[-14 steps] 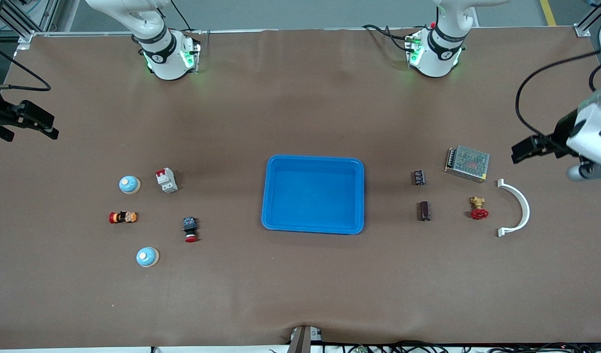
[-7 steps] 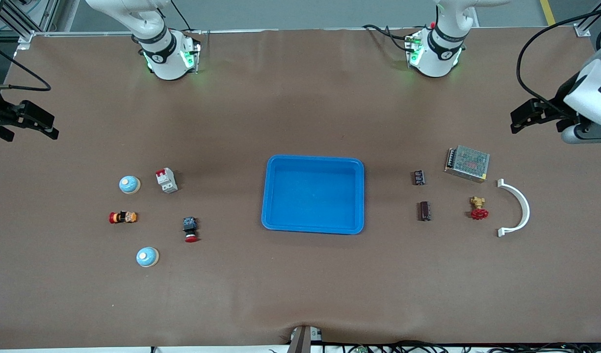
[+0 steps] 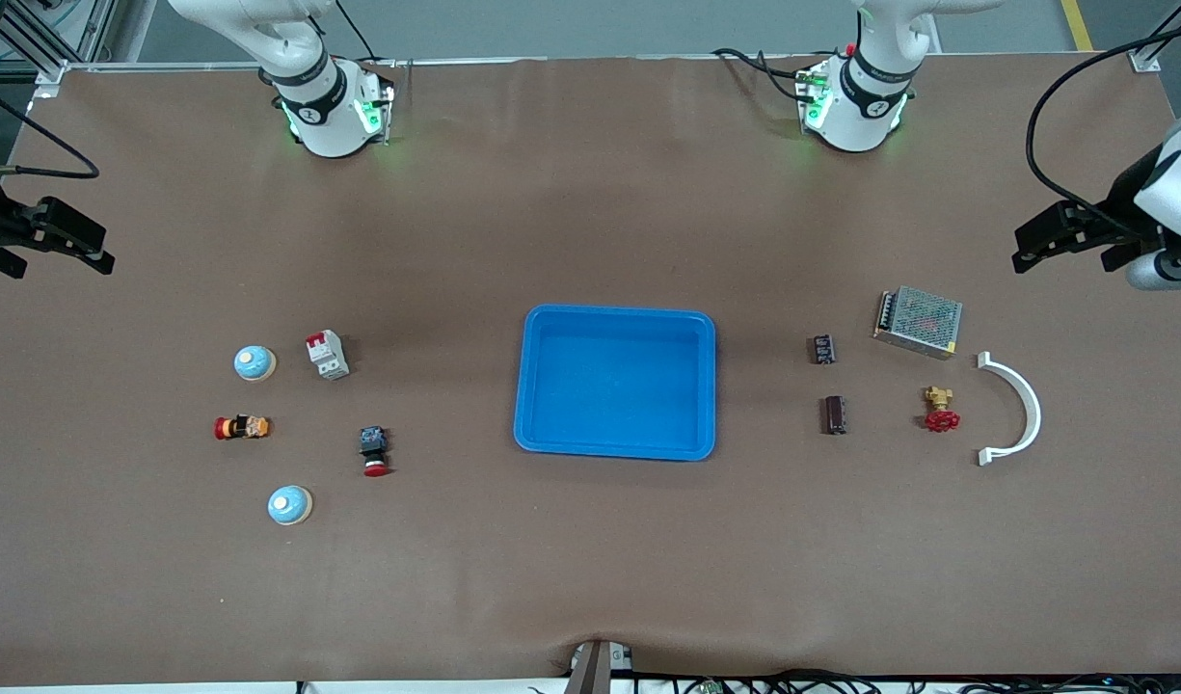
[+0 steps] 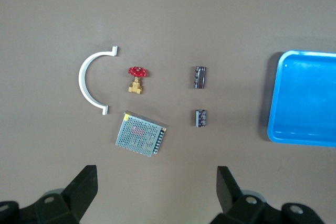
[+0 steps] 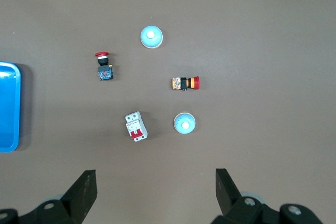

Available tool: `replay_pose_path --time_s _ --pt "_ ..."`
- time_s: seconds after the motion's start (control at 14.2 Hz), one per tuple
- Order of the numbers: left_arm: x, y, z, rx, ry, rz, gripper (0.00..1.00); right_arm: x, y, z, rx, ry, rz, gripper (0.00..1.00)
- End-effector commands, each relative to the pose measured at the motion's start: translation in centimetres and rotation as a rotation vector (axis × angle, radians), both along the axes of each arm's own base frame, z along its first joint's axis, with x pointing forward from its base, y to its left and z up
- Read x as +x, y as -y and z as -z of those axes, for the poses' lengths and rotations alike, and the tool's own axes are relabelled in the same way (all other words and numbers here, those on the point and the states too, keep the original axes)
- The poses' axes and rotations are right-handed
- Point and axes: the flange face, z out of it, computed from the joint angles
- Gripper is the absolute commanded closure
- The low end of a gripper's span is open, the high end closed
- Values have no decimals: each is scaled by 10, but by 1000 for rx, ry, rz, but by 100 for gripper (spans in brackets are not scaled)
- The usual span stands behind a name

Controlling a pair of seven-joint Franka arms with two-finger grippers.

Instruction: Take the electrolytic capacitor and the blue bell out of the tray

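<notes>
1. Front view shows you the tray [image 3: 616,382] mid-table with nothing in it; its blue floor is bare in both wrist views too.
2. You find two electrolytic capacitors already on the cloth toward the left arm's end: one [image 3: 822,349] farther from the front camera, the other [image 3: 834,414] nearer, both well apart from the tray rim.
3. You find two blue bells toward the right arm's end: one [image 3: 254,362] beside the circuit breaker [image 3: 327,354], the other [image 3: 289,505] nearer the front camera, past the red push button [image 3: 374,452].
4. Your left gripper [image 3: 1045,237] hangs over bare cloth at the left arm's end, near the metal power supply [image 3: 919,321], fingers spread wide and holding nothing.
5. Your right gripper [image 3: 65,241] hangs over bare cloth at the right arm's end, jaws likewise apart and unladen; this arm waits.
6. Judging from this layout, the removal looks done, so the step in hand is retreat and check.
7. Do it well by keeping both claws high and clear of the red valve [image 3: 940,410] and white curved bracket [image 3: 1016,409], and by not disturbing the settled parts.
8. Confirm each part rests apart from the tray before you stop.
</notes>
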Motion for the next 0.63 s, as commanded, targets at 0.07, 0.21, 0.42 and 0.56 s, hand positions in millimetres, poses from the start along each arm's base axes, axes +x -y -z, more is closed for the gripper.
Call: replay_pose_path --time_s 0.07,0.21,0.42,0.56 --pt "5 -12 -15 -28 24 -5 0 1 3 -6 -4 10 0 0" --pt "4 -7 -16 -25 26 4 0 1 3 -6 -4 8 0 0" --pt "3 -3 -18 -21 30 16 0 1 3 -6 -2 10 -2 0" --pt "3 -2 -18 -16 31 88 0 1 3 -6 -4 10 -2 0"
